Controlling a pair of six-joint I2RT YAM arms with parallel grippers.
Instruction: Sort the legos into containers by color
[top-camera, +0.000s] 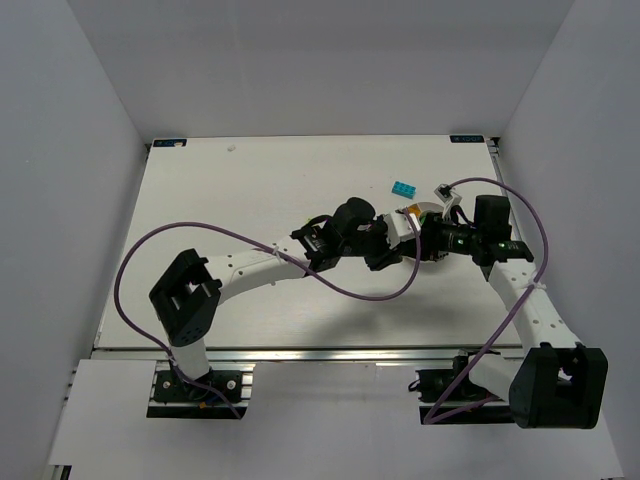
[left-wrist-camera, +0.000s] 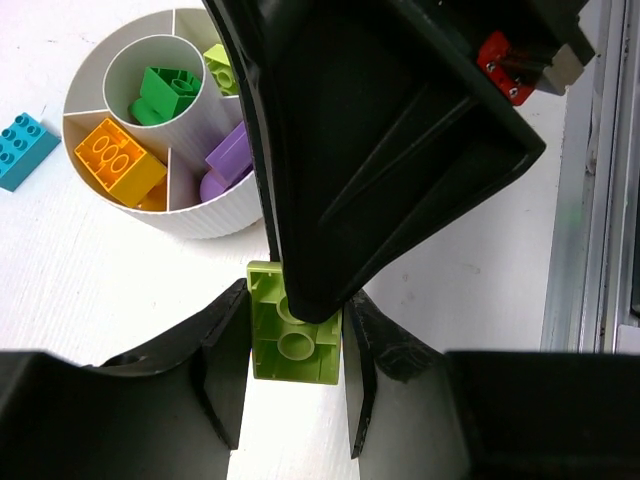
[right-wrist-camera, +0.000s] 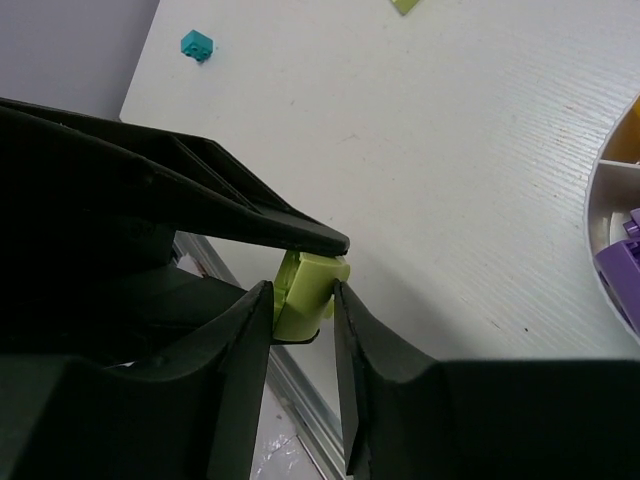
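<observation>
A lime-yellow brick (left-wrist-camera: 295, 345) is held in mid-air between both grippers, beside the white bowl (left-wrist-camera: 215, 222). My left gripper (left-wrist-camera: 295, 350) has its fingers pressed on the brick's two sides. My right gripper (right-wrist-camera: 303, 300) closes on the same brick (right-wrist-camera: 310, 290) across the other faces; one of its fingers (left-wrist-camera: 380, 150) covers the brick's top. In the top view the two grippers meet, left (top-camera: 385, 250) and right (top-camera: 415, 245), and the brick is hidden. The bowl holds a green brick (left-wrist-camera: 165, 92), an orange one (left-wrist-camera: 120, 160), a purple one (left-wrist-camera: 230, 160) and a lime one (left-wrist-camera: 222, 68).
A cyan brick (top-camera: 403, 188) lies on the table behind the bowl (top-camera: 425, 215) and shows in the left wrist view (left-wrist-camera: 18, 150). A small cyan brick (right-wrist-camera: 196, 45) and a lime piece (right-wrist-camera: 405, 5) lie farther off. The table's metal edge rail (left-wrist-camera: 590, 250) runs close by.
</observation>
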